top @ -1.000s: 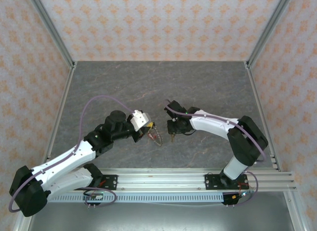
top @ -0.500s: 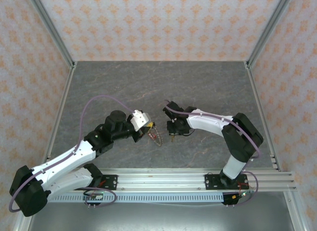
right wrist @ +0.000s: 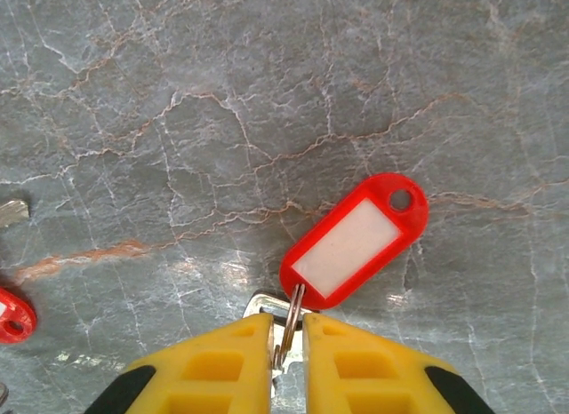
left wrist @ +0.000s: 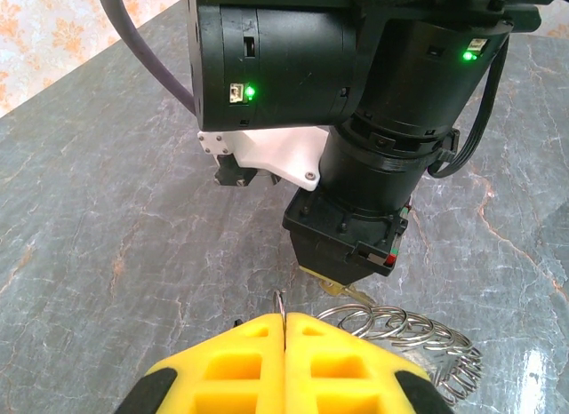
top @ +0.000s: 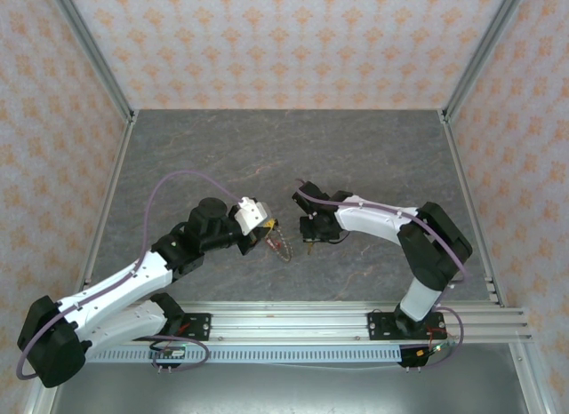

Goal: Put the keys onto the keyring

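Right arm (top: pixel 382 220) folded inward since earlier frame; right hand (right wrist: pixel 286 343) narrowed onto red-tagged key (right wrist: pixel 356 241), tag lying on tabletop (right wrist: pixel 178 121). Left hand (left wrist: pixel 284 330) clamped on keyring (left wrist: pixel 404 330), presenting it just beside for threading.

Far table (top: pixel 284 147) lies free (right gripper (top: pixel 308 242) crowds keyring (top: pixel 281 246)).

**Key and ring partly out of sight**

In the right wrist view, the right gripper's (right wrist: pixel 286 338) yellow fingers (right wrist: pixel 213 365) cover most of a key (right wrist: pixel 260 301). Just a corner of its metal head shows beside its red tag (right wrist: pixel 354 241). At the left edge, a second red tag (right wrist: pixel 12 316) and a bit of metal (right wrist: pixel 7 211) are cut off. In the left wrist view, the keyring (left wrist: pixel 400 328) runs behind the left gripper's (left wrist: pixel 284 330) fingers and off the bottom edge. From the top camera it is too small to make out.
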Robot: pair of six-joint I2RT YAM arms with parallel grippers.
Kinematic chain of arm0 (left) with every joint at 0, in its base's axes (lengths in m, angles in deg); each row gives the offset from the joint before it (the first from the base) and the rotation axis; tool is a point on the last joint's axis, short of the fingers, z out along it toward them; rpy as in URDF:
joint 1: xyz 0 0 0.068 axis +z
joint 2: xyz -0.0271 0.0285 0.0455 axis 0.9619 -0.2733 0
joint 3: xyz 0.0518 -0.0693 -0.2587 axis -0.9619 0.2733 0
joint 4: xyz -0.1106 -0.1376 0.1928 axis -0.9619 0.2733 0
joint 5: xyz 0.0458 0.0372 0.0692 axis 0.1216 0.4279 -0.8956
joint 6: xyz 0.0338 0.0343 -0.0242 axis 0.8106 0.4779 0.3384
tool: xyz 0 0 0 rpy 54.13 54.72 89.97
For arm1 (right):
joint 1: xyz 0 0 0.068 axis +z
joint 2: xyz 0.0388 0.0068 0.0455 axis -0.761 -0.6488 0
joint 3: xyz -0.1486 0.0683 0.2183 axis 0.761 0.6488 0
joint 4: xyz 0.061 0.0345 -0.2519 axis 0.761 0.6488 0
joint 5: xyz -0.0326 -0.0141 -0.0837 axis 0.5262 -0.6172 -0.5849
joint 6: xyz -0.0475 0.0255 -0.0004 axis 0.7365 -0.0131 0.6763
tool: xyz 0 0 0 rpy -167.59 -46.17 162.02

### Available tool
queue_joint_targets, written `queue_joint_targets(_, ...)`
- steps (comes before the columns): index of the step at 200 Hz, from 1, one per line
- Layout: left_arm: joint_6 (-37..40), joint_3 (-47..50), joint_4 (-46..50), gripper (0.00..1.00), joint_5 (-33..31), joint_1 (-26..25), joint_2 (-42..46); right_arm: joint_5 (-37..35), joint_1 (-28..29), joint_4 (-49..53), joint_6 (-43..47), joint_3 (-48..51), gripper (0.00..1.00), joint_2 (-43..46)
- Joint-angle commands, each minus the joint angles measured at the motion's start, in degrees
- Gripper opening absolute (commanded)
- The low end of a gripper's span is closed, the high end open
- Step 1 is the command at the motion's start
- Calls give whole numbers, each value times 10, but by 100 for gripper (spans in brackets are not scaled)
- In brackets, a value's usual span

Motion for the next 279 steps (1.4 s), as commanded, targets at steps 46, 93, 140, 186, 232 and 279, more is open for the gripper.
queue_joint_targets(46, 11, -15, -22, 0, 10, 5, -3, -15, -1, -9, -8, -8, 10, -7)
queue_joint_targets(93, 9, -14, -23, 0, 13, 5, -4, -26, -1, -14, 5, 3, 2, 12)
queue_joint_targets(140, 9, -15, -26, 0, 20, 5, -13, -21, -1, -84, 54, 52, 0, 105)
queue_joint_targets(186, 7, -21, -33, 0, 46, 4, -28, 11, 0, -232, 140, 160, 0, 273)
queue_joint_targets(232, 7, -26, -42, 0, 58, 5, -41, 62, 3, -340, 250, 228, 0, 381)
queue_joint_targets(279, -4, -28, -59, 0, 55, 5, -51, 122, 21, -378, 305, 234, 0, 378)
